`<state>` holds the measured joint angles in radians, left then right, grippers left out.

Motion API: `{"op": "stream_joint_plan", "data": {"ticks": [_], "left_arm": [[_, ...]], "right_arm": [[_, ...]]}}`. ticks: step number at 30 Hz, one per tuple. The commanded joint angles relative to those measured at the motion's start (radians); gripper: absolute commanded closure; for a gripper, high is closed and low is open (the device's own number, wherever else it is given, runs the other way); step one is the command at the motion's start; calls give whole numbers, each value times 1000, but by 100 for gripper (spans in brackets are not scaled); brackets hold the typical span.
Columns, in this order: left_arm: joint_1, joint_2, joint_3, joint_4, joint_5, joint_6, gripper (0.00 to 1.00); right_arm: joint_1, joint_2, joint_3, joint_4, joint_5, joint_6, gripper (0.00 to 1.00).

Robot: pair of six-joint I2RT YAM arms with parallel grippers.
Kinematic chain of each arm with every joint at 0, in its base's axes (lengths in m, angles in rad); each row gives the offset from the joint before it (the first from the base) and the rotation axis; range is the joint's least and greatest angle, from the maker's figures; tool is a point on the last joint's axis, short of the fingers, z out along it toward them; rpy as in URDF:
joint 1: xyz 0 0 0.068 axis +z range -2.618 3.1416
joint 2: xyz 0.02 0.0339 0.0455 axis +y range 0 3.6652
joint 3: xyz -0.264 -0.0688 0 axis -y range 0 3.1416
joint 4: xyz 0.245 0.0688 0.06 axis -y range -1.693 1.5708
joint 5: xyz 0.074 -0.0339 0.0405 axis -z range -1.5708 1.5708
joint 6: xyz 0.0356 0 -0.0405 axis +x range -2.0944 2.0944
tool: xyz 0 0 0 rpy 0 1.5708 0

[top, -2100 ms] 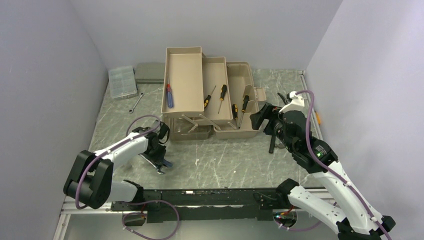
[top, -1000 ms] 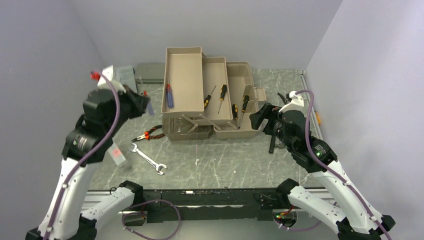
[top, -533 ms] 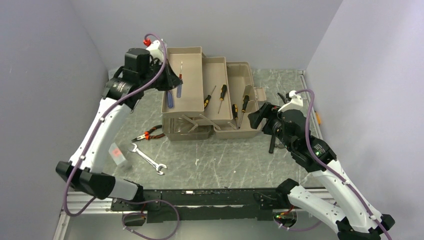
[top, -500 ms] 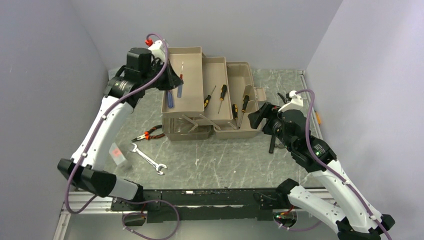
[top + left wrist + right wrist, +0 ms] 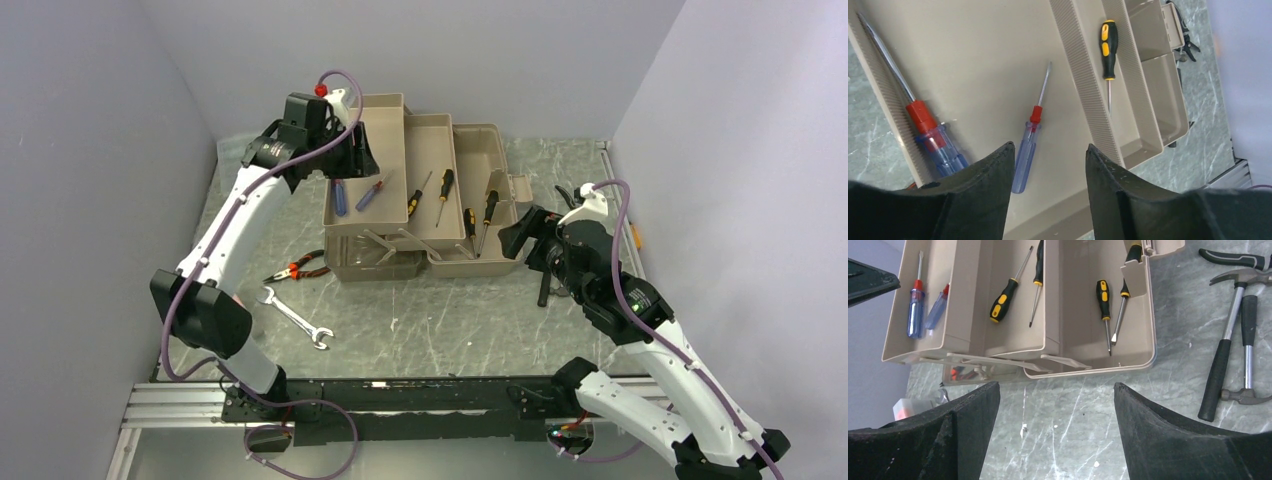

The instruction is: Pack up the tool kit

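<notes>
Pale lilac walls close in a grey marbled worktop [image 5: 440, 320]. I report it from the left edge across.

Towards the front left, a spanner [image 5: 292, 317] lies flat on the worktop. Red-handled pliers [image 5: 298, 268] lie just behind it, near the front left corner of the toolbox.

The toolbox [image 5: 475, 266] stands at the middle of the far edge. It is open, with its trays stepped out to the left. The left gripper [image 5: 1049, 150] hangs over the left tray [image 5: 385, 120]. Its fingers are spread and nothing sits between them. A large blue screwdriver [image 5: 930, 137] with a red collar lies against the left wall of that tray. A small blue screwdriver [image 5: 1025, 150] lies loose on the tray floor just beside it. It sits below the gap of the fingers and touches neither.

The middle tray [image 5: 430, 135] holds two black-and-yellow screwdrivers [image 5: 1002, 304], roughly parallel. The bottom compartment [image 5: 480, 150] holds two further screwdrivers [image 5: 1103, 297] of the same colours.

The right gripper [image 5: 1054, 390] hovers above the worktop near the front right corner of the toolbox. Its fingers stand wide apart and hold nothing.

Two hammers [image 5: 1218, 365] lie side by side on the worktop, between the toolbox and the right edge. A dark-handled tool [image 5: 1233, 259] lies beyond them, towards the far right corner. I cannot tell its kind.
</notes>
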<state>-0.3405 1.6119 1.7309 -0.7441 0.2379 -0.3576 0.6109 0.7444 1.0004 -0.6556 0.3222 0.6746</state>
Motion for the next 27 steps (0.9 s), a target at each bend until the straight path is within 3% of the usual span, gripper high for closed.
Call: {"op": "stream_joint_plan", "data": {"ticks": [1, 5, 10, 14, 19, 27], "left_arm": [[15, -20, 15, 7, 37, 24, 36], [15, -68, 30, 1, 62, 44, 23], [15, -207, 2, 47, 130, 88, 16], [15, -314, -40, 57, 124, 112, 11], [18, -469, -175, 44, -24, 137, 1], [26, -697, -468, 8, -290, 74, 1]], "right_arm": [[-2, -5, 6, -7, 31, 12, 14], [-3, 33, 8, -15, 34, 2, 14], [-26, 137, 51, -78, 66, -5, 13], [-122, 162, 60, -74, 22, -56, 13], [-289, 154, 48, -60, -105, -135, 14], [-300, 141, -7, -24, -119, -168, 14]]}}
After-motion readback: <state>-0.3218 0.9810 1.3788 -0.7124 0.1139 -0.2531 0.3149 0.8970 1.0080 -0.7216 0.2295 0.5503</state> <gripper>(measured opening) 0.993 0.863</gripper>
